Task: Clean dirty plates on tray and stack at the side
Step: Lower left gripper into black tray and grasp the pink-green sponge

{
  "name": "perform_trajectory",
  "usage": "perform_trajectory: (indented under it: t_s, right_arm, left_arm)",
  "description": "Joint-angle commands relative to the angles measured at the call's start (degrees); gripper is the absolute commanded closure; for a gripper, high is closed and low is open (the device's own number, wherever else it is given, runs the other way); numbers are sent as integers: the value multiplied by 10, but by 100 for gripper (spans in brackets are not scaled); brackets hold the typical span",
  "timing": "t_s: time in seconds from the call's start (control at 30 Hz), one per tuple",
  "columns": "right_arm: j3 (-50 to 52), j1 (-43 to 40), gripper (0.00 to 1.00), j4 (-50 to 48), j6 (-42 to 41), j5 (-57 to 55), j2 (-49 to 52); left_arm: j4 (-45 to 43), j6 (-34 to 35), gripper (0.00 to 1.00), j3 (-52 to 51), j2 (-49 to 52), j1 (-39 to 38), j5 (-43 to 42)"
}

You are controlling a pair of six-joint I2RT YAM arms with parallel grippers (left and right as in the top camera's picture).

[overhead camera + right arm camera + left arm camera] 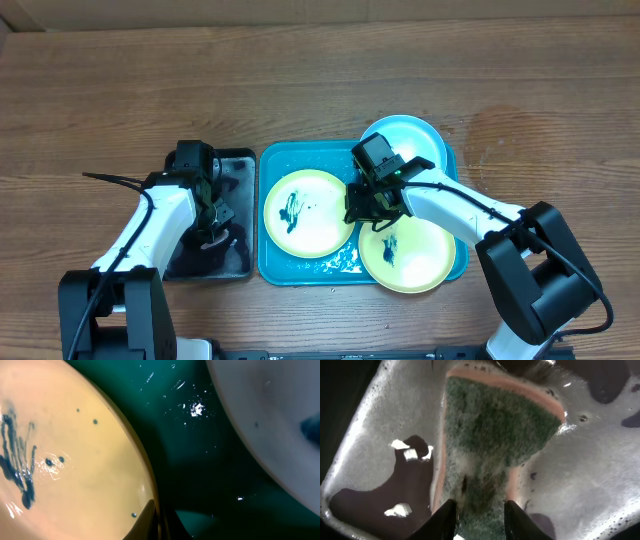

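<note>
The turquoise tray [268, 262] holds three plates. A yellow-green plate [305, 212] with a dark smear lies at its left, a light blue plate [405, 138] at the back right, and another yellow-green plate [412, 258] at the front right. My right gripper [358, 205] is shut on the right rim of the left plate [75, 460], one finger inside the rim and one outside [159, 516]. My left gripper [213, 215] is in the black tray, its fingers pressed on both sides of a green and pink sponge [495, 425], which narrows between them [480, 512].
The black tray [240, 165] left of the turquoise one holds foamy water [600, 460]. In the right wrist view, wet tray floor [200, 460] separates the held plate from a second plate [270, 420]. Bare wooden table [120, 80] surrounds both trays.
</note>
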State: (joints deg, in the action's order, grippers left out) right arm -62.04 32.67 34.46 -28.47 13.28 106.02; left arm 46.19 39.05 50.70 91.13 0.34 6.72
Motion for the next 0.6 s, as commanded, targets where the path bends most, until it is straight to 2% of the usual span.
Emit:
perform_trajectory:
  t_s: [0.0,0.2,0.43,0.57]
  right_arm:
    - [5,-2,96,3,2,-21,4]
    - [5,-2,96,3,2,-21,4]
    - [5,-2,96,2,2,-21,4]
    - [5,-2,96,3,2,-21,4]
  left_arm:
    - [-13,-14,67,-4,-3,-2,8]
    - [-17,-45,65,9,-4,-2,7]
    - [81,-48,63,89,-4,-3,43]
    - [89,-47,62,91,-4,-2,49]
